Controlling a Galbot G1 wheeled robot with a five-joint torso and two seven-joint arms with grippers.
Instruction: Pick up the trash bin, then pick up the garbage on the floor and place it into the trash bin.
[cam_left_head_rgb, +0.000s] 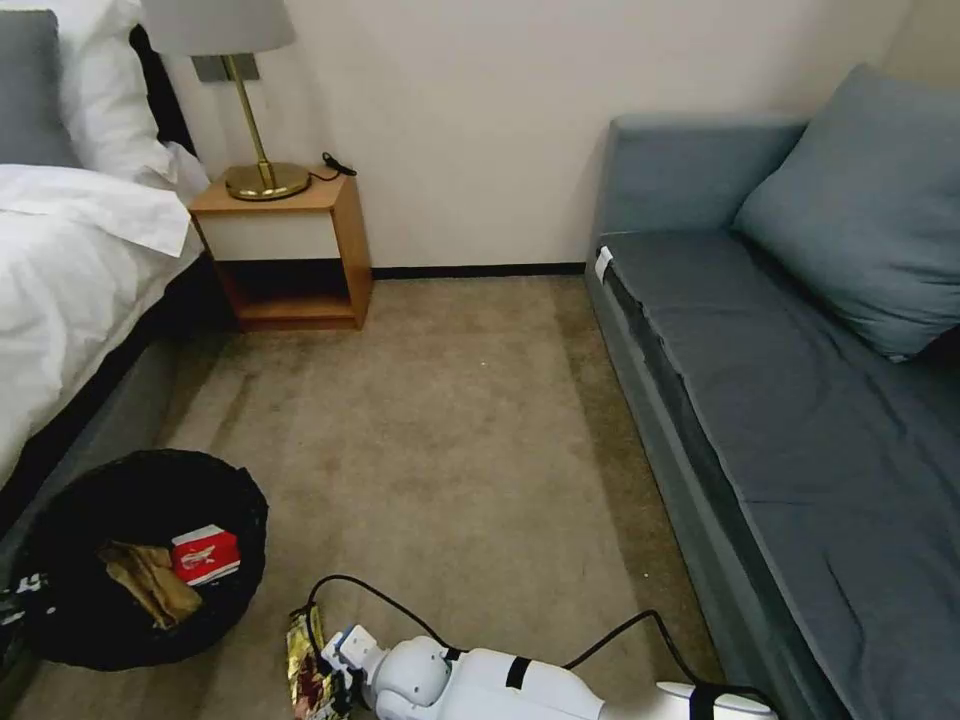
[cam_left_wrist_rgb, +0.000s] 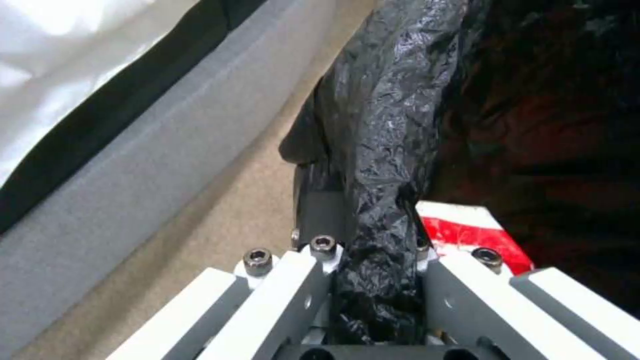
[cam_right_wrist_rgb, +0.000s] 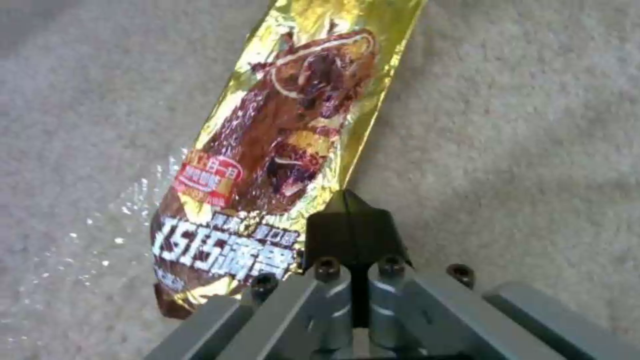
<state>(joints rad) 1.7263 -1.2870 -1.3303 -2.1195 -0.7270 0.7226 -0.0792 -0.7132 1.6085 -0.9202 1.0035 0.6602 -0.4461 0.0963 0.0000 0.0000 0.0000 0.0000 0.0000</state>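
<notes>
Right wrist view has the right gripper closed, its two black fingertips pinched together on the long edge of the gold-brown bar wrapper, which stretches away from the tips over the beige carpet. From the head view that wrapper sits at the end of the white right arm, just beside the trash bin and outside its rim. The left gripper is clamped on the bin's rim, crinkled black liner bunched between its jaws, close to the grey bed base. Inside the bin lie the flat red snack packet and the crumpled tan wrapper, touching one another. The likeliest failure, as I judge it, is the foil slipping: the pinch catches only a thin margin of a slick, floppy wrapper, so a quick swing toward the bin could pull it free. The loose end could also snag on the liner's rim and drop outside. A lesser risk is the liner sliding under the left grip, tilting the bin.
</notes>
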